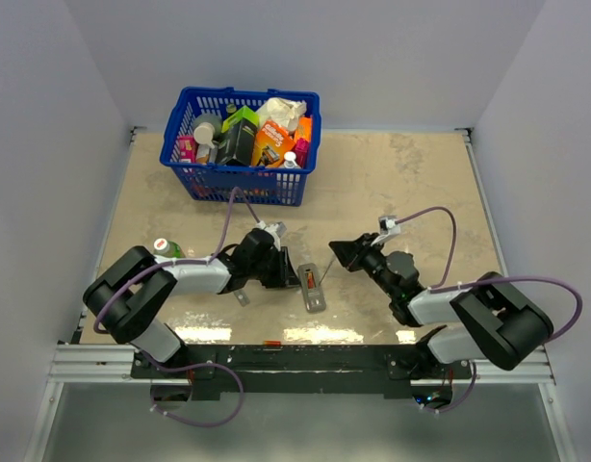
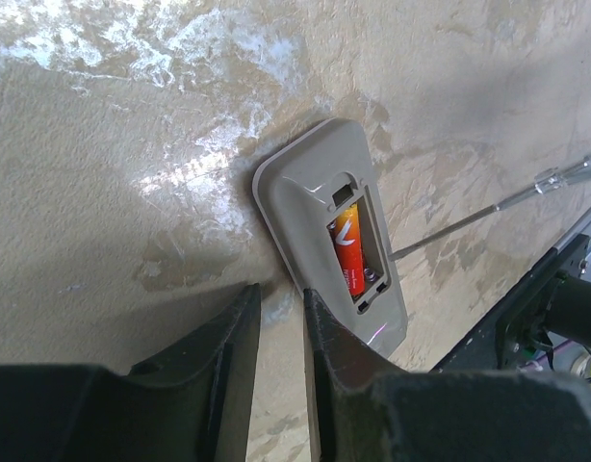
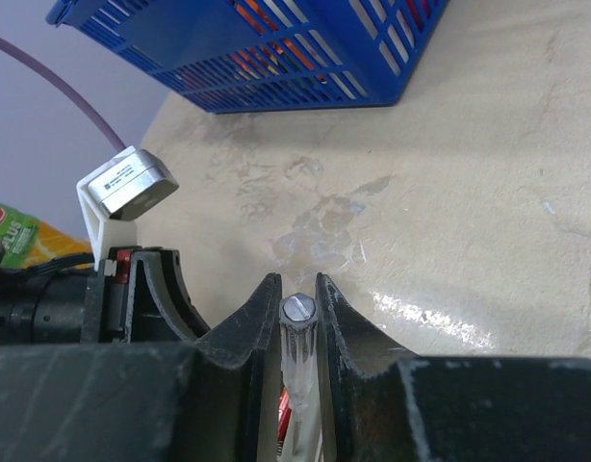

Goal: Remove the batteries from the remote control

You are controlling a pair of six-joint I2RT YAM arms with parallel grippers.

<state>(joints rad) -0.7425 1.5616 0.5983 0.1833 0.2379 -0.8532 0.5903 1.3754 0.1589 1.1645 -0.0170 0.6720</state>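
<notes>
The remote control (image 1: 315, 289) lies back-up on the table between the arms, its battery recess uncovered. One red-orange battery (image 2: 347, 255) lies in the recess of the remote control (image 2: 320, 192). My left gripper (image 2: 281, 289) is at the remote's left edge, jaws nearly together with nothing between them, and the right finger (image 2: 324, 337) lies against the remote's side. My right gripper (image 3: 297, 281) is shut on the clear handle of a thin tool (image 3: 297, 332). The tool's metal shaft (image 2: 459, 221) reaches toward the recess. From above, the left gripper (image 1: 292, 272) and right gripper (image 1: 336, 250) flank the remote.
A blue basket (image 1: 233, 183) full of groceries stands at the back left; its wall (image 3: 305, 67) shows in the right wrist view. A green-labelled bottle (image 1: 166, 248) lies by the left arm. A small grey piece (image 1: 242, 297) rests near the left arm.
</notes>
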